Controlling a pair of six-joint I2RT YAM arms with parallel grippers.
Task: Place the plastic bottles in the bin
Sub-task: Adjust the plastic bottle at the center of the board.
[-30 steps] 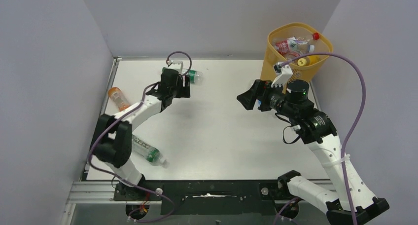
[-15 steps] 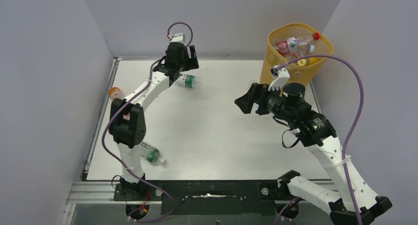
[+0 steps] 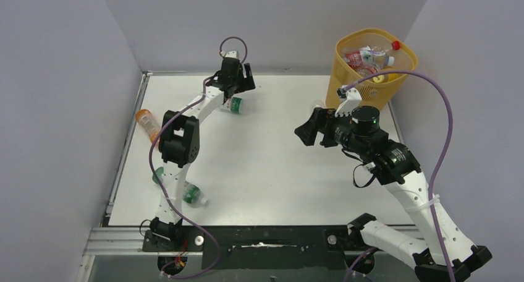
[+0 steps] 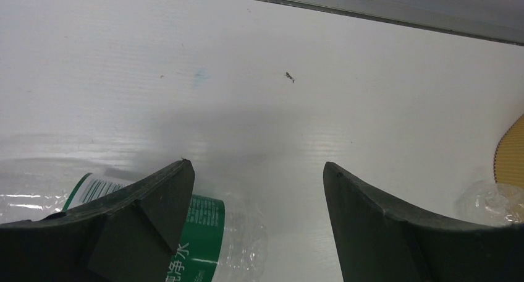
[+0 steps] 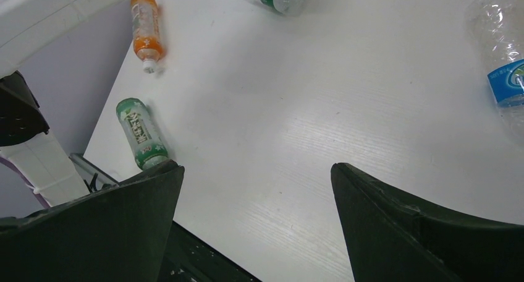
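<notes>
— How are the left gripper [image 4: 256, 167]'s jaws held?
— Apart, nothing gripped (a green-labelled bottle [image 4: 201, 229] lies under one finger); the right gripper [image 5: 256, 167] is spread too.
— And beyond?
— A white table [image 3: 266, 164] is closed in by grey walls [image 3: 278, 22]; the bin [image 3: 386, 91] is set behind the right gripper.

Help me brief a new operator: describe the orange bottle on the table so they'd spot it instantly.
Find the white table and follow its left edge, beside the grey wall. Roughly halfway along, the orange bottle lies on its side. It alone on the table is orange; the green bottle nearer the arm bases is not.
</notes>
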